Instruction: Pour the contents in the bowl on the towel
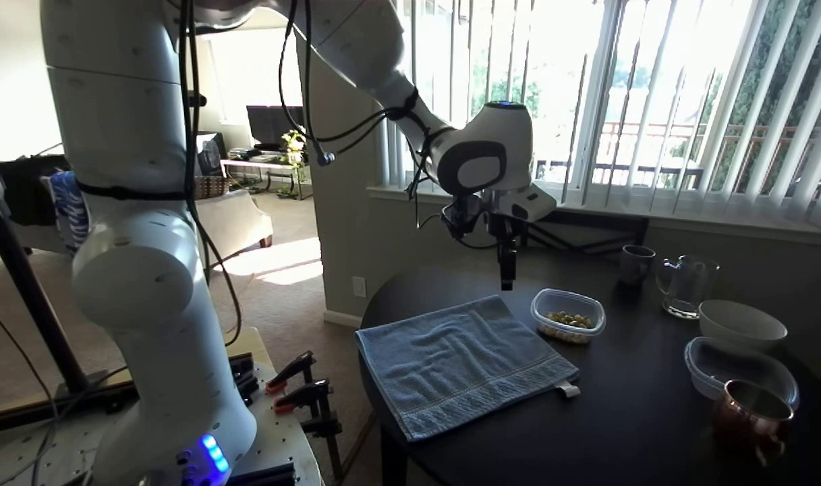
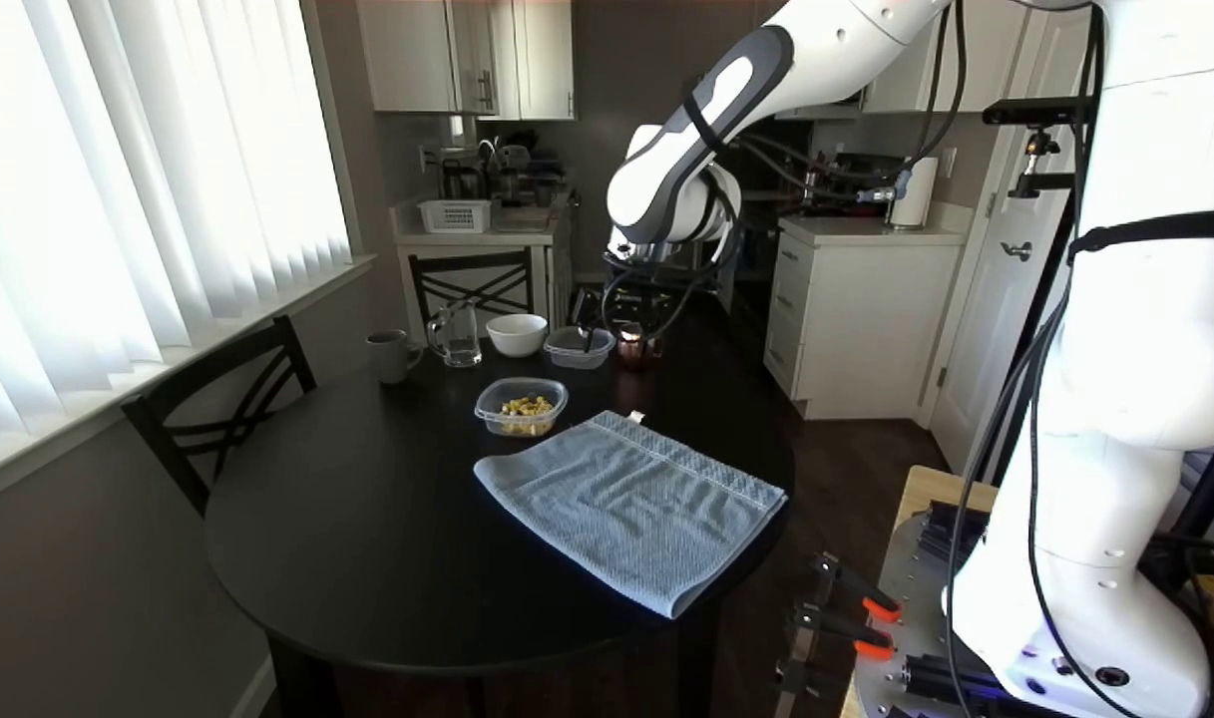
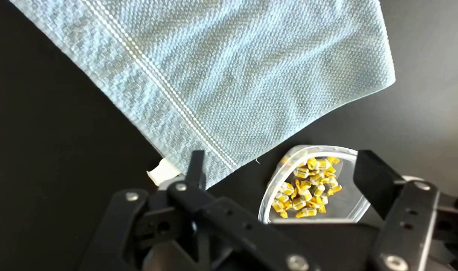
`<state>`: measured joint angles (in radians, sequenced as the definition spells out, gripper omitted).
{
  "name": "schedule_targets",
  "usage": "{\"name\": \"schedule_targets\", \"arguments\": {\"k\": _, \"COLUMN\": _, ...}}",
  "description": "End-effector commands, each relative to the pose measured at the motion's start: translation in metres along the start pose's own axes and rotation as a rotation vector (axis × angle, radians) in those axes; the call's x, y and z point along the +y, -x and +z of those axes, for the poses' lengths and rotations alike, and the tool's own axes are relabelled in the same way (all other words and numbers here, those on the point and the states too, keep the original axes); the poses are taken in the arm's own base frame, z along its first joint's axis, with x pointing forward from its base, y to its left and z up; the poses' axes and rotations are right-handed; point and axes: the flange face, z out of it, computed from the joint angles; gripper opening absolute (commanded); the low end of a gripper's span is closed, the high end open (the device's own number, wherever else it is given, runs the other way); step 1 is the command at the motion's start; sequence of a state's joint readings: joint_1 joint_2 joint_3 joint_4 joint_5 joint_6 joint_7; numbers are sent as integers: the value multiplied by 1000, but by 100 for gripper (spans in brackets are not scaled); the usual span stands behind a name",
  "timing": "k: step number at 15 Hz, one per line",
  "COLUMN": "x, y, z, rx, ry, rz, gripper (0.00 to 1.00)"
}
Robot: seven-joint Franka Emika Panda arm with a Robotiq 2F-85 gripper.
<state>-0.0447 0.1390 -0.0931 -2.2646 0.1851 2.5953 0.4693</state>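
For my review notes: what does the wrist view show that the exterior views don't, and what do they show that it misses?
Only the wrist view: the gripper plainly open, jaws wide apart, and what looks like a loose thread at the edge of the towel.

Only the exterior views: the robot arm, a grey mug, a glass mug, a white bowl, a clear tub and a copper mug.

Shared: the towel with its white tag, the clear container beside it holding the contents, part of the gripper, and the dark table.
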Motion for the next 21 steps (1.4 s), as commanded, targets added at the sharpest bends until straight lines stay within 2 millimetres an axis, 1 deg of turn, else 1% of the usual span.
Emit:
{"name": "schedule_targets", "arguments": {"k": 1, "x": -2, "y": 1, "z": -1, "rx": 0, "ry": -2, "rz": -5, "gripper": 100}}
{"name": "schedule_targets", "arguments": {"k": 10, "x": -4, "y": 1, "z": -3, "rx": 1, "ry": -4, "rz": -8, "gripper": 100}}
{"name": "schedule_targets", "arguments": {"k": 12, "x": -24, "y": 1, "z": 8, "rx": 9, "ry": 2, "rz": 9, "gripper": 100}}
{"name": "schedule_targets", "arguments": {"k": 14, "x": -47, "y": -6, "z": 24, "rx": 37, "ry": 17, "rz": 58, "gripper": 100}}
{"name": "schedule_targets", "arguments": {"k": 16, "x": -64, "y": -10, "z": 45, "rx": 24, "ry": 46, "rz": 135, "gripper": 100}}
{"name": "schedule_targets", "arguments": {"k": 18, "x": -72, "y": -19, "z": 77, "rx": 35, "ry": 92, "rz": 250, "gripper": 100}}
{"name": "schedule_targets", "arguments": {"k": 19, "x": -73, "y": -25, "z": 90, "rx": 31, "ry": 110, "rz": 302, "gripper": 100}}
{"name": "schedule_targets", "arguments": {"k": 20, "x": -74, "y": -31, "z": 103, "rx": 40, "ry": 127, "rz": 354, "gripper": 100}}
{"name": "schedule_targets", "arguments": {"k": 21, "x": -72, "y": -38, "z": 111, "rx": 41, "ry": 140, "rz": 409, "gripper": 100}}
